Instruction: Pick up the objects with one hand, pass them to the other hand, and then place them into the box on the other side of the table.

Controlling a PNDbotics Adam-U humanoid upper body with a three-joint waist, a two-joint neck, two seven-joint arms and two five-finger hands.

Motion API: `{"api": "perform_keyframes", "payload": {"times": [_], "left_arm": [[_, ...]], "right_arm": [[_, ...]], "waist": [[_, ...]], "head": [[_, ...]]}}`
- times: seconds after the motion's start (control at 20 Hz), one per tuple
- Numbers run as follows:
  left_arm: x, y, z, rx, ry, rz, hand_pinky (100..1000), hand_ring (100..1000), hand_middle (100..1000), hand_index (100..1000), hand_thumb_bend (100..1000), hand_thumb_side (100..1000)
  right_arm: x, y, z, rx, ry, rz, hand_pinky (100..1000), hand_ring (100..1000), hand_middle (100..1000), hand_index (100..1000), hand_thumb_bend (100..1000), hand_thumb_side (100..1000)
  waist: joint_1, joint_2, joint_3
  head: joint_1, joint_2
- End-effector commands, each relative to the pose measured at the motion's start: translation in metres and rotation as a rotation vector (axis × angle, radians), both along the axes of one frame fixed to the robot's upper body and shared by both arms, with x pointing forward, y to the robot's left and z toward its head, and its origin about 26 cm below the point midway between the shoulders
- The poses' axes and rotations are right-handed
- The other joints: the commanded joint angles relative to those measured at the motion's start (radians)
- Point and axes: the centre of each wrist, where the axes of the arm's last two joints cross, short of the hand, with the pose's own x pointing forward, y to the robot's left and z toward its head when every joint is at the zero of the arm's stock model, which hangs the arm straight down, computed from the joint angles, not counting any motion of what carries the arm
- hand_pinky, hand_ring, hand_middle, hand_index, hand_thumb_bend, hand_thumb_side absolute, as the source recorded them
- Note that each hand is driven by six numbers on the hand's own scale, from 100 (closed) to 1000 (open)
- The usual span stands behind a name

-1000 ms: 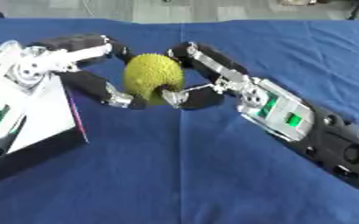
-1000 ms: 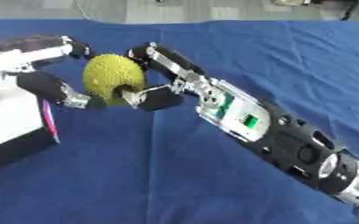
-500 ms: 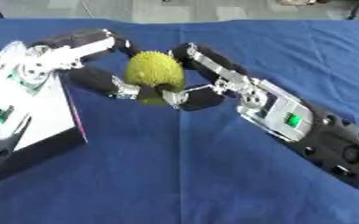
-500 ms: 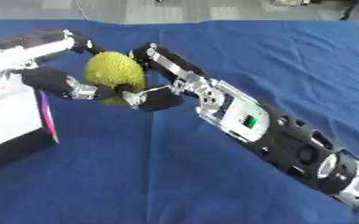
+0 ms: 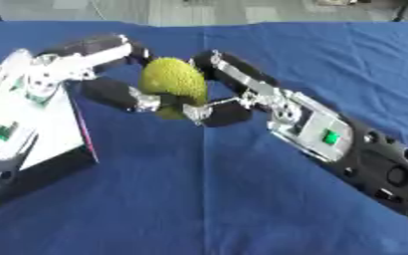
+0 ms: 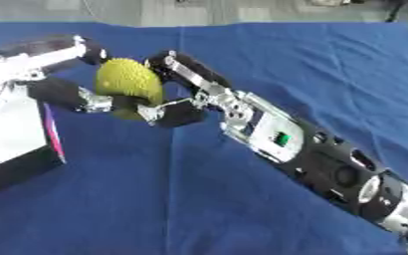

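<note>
A bumpy yellow-green fruit (image 5: 174, 83) hangs above the blue table, held between both hands. My left hand (image 5: 78, 59) comes in from the left. One of its fingers lies at the fruit's upper left edge and its thumb (image 5: 113, 94) curls under the near left side. My right hand (image 5: 247, 92) reaches in from the right, fingers curled round the fruit's far right side and its thumb (image 5: 214, 112) tucked beneath. The fruit's underside is partly hidden by the two thumbs. A white box (image 6: 16, 137) with a black side and a pink edge sits at the left, partly under my left arm.
Blue cloth (image 5: 199, 199) covers the whole table. My right forearm (image 5: 347, 149) lies slantwise across the right half, from the fruit towards the lower right corner. A grey floor shows beyond the table's far edge.
My left thumb has closed in under the fruit, and the left fingers have stayed at its upper left edge. The fruit and my right hand have barely shifted.
</note>
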Motion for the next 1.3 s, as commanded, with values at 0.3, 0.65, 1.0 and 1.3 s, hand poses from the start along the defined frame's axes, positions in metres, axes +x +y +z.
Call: {"api": "perform_keyframes", "payload": {"times": [0.3,0.65,1.0,1.3], "left_arm": [[0.0026,0.0010,0.0063,-0.098,0.034,0.033,845,747,450,452,100,292],[0.0021,0.0001,0.0057,-0.107,0.043,0.046,839,723,396,402,100,227],[0.0023,0.0007,0.0055,-0.108,0.031,0.065,831,707,365,392,100,204],[0.0043,0.0040,0.0048,-0.099,0.024,0.080,826,701,357,387,100,198]], "right_arm": [[-0.0002,-0.0009,0.0060,-0.005,-0.026,0.008,666,679,455,579,100,100],[-0.0003,-0.0013,0.0051,-0.027,-0.051,0.043,707,762,588,734,417,100],[0.0007,-0.0036,0.0048,-0.058,-0.114,0.074,746,837,730,856,295,539],[0.0020,-0.0056,0.0026,-0.070,-0.118,0.065,744,852,754,867,296,554]], "waist": [[0.006,0.000,-0.003],[0.006,0.000,-0.002],[0.005,-0.001,-0.003],[0.006,-0.002,-0.003]], "head": [[-0.001,-0.002],[-0.002,-0.002],[0.001,-0.002],[0.003,-0.002]]}}
